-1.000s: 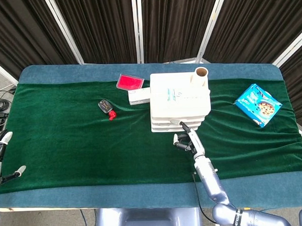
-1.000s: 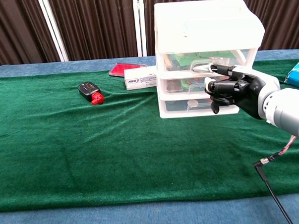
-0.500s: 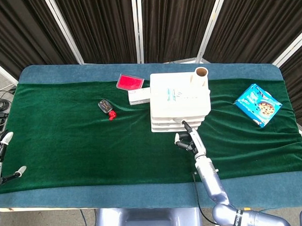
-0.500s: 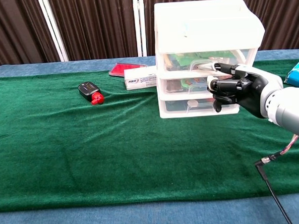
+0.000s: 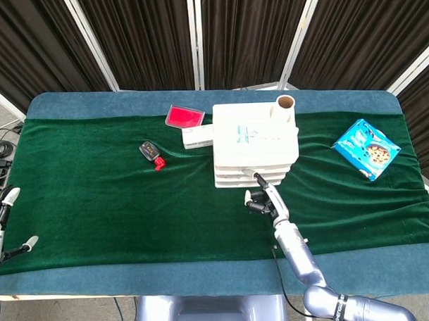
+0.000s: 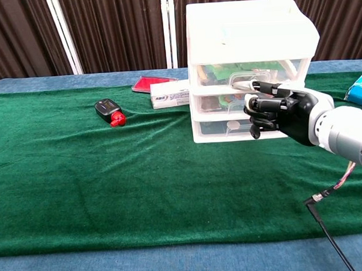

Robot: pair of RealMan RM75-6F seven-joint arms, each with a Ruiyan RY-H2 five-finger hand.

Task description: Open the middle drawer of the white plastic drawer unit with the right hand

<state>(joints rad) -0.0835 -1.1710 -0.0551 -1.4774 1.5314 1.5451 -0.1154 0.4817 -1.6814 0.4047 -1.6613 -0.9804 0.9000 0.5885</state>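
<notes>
The white drawer unit [image 6: 250, 72] is standing mid-surface [image 6: 110, 174], coloured items showing through its drawers. The right hand [image 6: 276, 112], fingers curled and empty, is reaching a fingertip to the top drawer's handle.

1. The right hand [image 6: 282, 112] is shifting toward 9 o'clock in the chest view, after drifting toward 3 o'clock half a second ago; it now sits a little further left than a second ago.
2. In the head view the same hand [image 5: 262, 198] is sliding toward 10 o'clock across the front of the white plastic drawer unit [image 5: 255, 152], reversing its earlier small drift toward 4 o'clock.
3. Its fingertip is now at the top drawer's handle, further left along it than before; whether it is touching the drawer cannot be told.
4. The forearm is swinging with it, angling slightly more toward 11 o'clock in the head view.
</notes>
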